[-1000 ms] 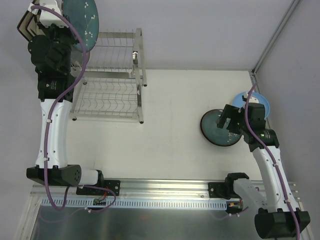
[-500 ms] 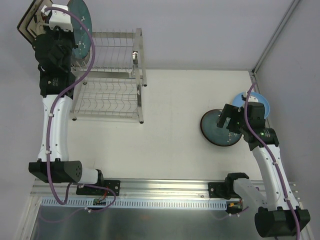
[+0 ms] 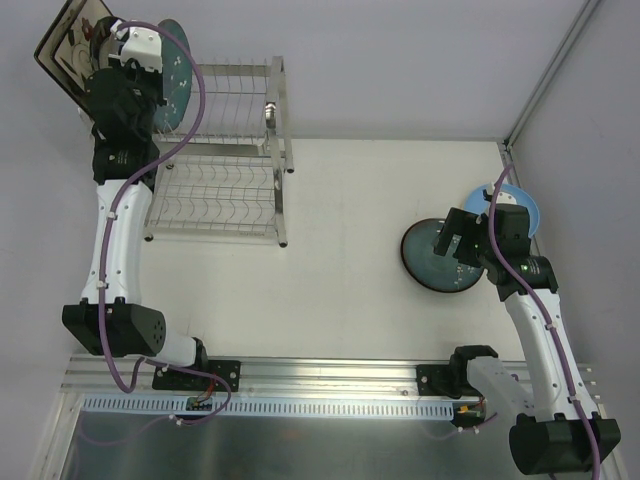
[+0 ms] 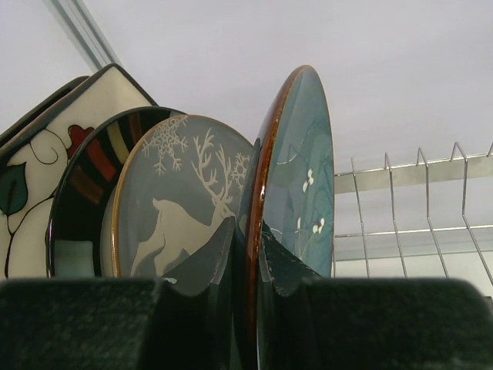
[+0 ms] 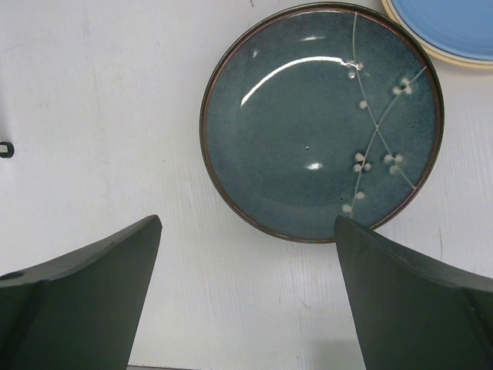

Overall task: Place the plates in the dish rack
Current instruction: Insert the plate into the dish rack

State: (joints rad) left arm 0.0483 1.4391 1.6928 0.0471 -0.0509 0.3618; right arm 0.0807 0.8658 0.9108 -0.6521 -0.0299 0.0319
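The silver dish rack stands at the back left of the table. My left gripper is shut on the lower rim of a dark teal plate, held on edge over the left end of the rack's upper tier. Close behind it stand a grey deer plate, a dark striped plate and a square cream floral plate. My right gripper hangs open over the table, just short of a second teal plate lying flat. A light blue plate lies beside it.
The upper tier's wire slots to the right of the held plate hold nothing. A metal corner post runs along the right wall. An aluminium rail carries both arm bases at the near edge.
My left arm has lowered the teal plate toward the rack's left end, turning it more edge-on. The right arm has not moved.
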